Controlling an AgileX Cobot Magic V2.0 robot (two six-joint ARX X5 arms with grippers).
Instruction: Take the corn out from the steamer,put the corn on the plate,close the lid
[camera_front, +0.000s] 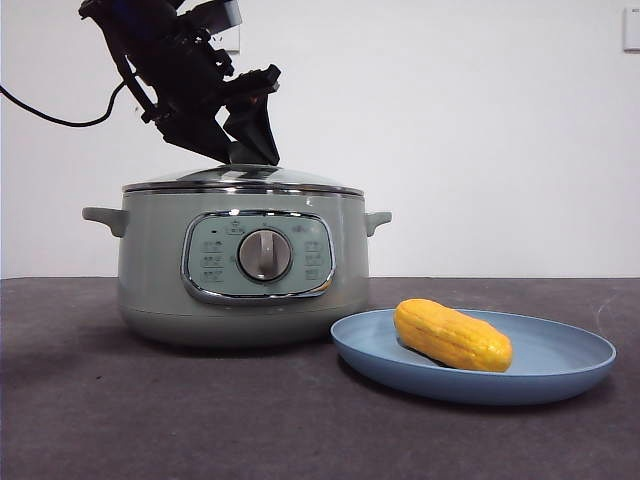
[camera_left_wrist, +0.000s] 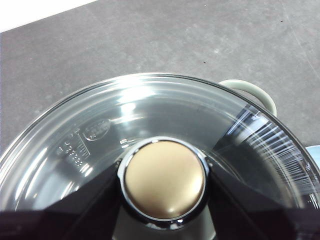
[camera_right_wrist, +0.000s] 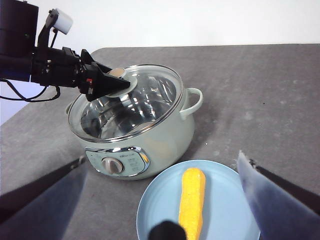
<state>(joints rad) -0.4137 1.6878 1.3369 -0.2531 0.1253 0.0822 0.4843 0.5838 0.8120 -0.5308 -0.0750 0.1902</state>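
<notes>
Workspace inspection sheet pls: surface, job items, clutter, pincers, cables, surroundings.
Surface: dark grey speckled table.
Steamer: upright, to the side of the plate.
Lid: seated on the steamer's rim; knob between the left pincer's jaws.
Corn: lying on the plate, out of the steamer.
Plate: flat on the table, close beside the steamer.
Clutter: nothing seen.
Left pincer: at the lid knob, jaws on either side of it.
Right pincer: open, above the plate, holding nothing.
Cables: black cable trailing from the left arm.
Surroundings: plain white wall.
</notes>
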